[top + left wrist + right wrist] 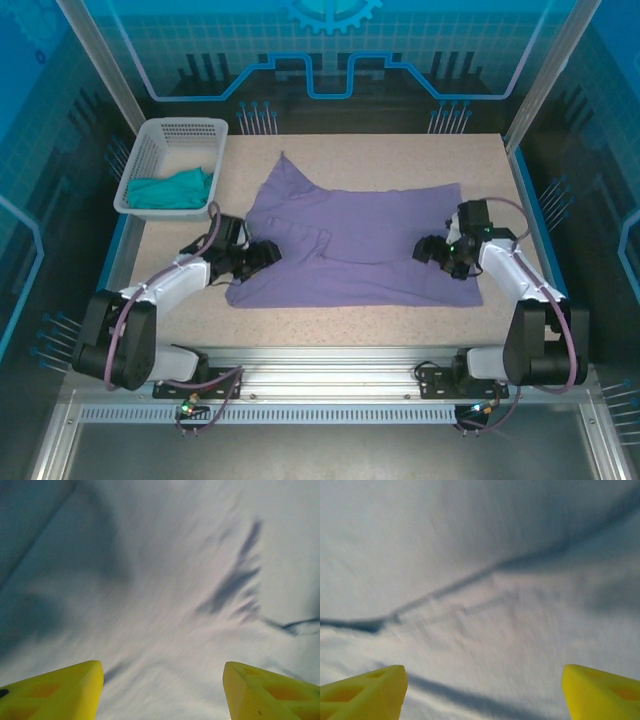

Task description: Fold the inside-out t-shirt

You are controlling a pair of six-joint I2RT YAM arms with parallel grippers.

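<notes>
Left gripper [162,680], right gripper [484,682] both spread above t-shirt [360,255]; cloth blurred close up, finger bases cropped.

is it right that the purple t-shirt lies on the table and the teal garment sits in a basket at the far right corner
No: the top external view shows the basket with the teal garment at the far left corner; the rest holds.
</notes>
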